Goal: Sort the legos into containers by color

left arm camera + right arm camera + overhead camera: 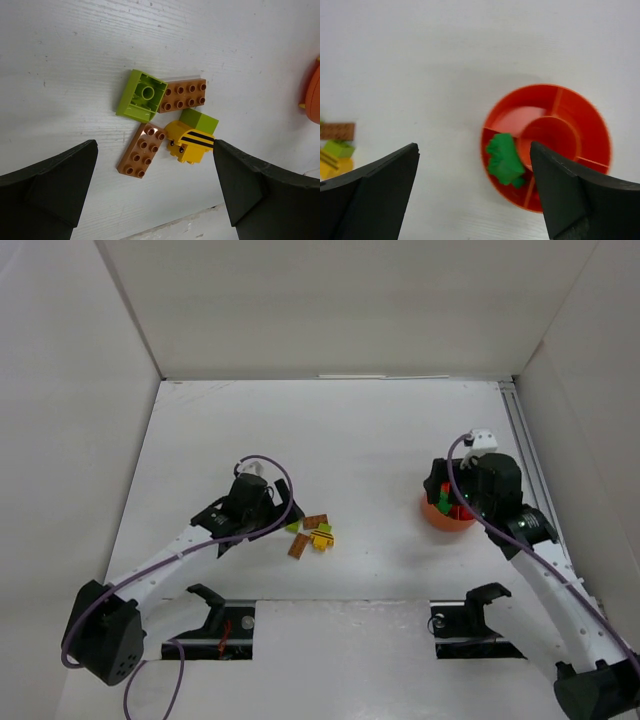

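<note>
White walls stand clear of legos and bowl, with left gripper and right gripper spread wide, empty.

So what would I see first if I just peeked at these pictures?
Probably the bright orange-red bowl on the right of the white table, with green legos heaped in one outer compartment. Then the little pile nearer the middle: a yellow brick with black stripes, two lime bricks and two brown plates, just in front of the open left tool.
</note>
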